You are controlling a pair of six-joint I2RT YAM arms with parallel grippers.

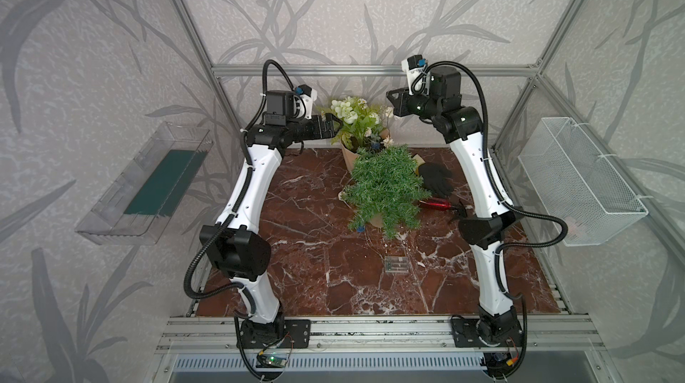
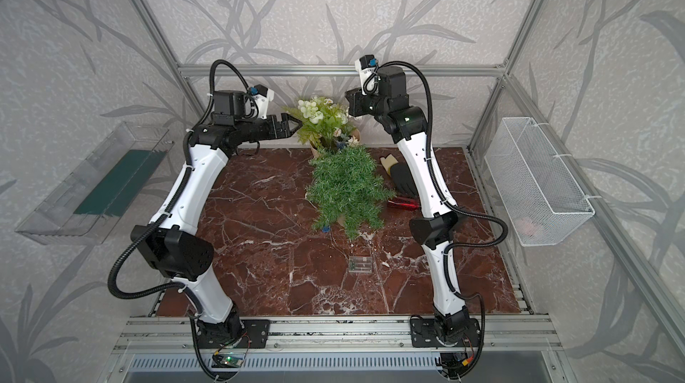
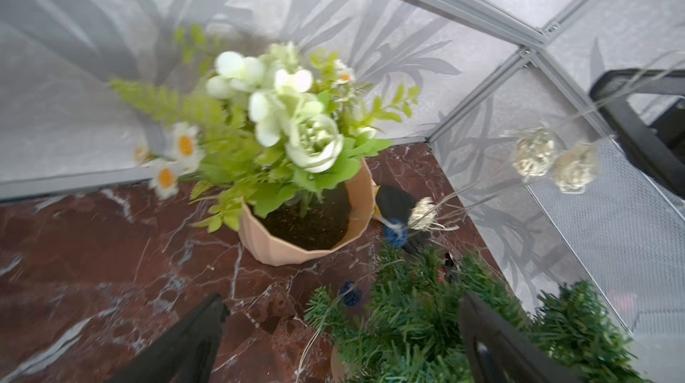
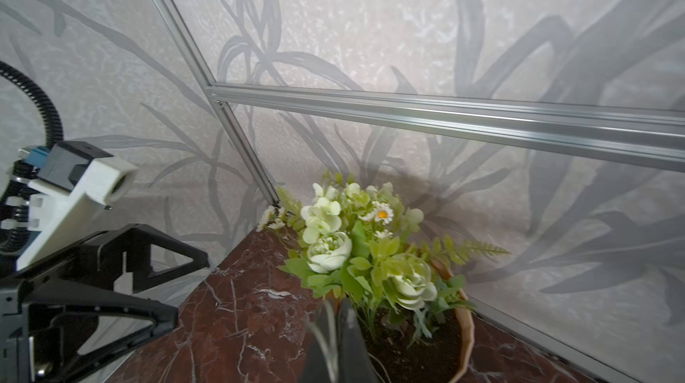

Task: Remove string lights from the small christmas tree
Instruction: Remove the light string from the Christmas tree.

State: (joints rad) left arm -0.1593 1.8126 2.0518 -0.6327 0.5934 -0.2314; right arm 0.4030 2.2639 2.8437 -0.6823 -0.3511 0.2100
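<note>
Evidently the task was only part done. The small christmas tree was found just past the centre of the table, toward 1 o'clock, with the potted plant at its 12 o'clock. A length of the string lights was seen lifted off the branches. Its cream balls hung in the air on wire rising to the right gripper, which was closed on the thin strands above the plant. Lower down, wire and a blue ball were noted among the needles, so the tree was judged not cleared. The battery box was found flat on the table at the tree's 6 o'clock, apart from it. The left gripper was held spread wide and empty at the plant's 9 o'clock. Drawing the rest of the wire out of the branches was judged outstanding.
</note>
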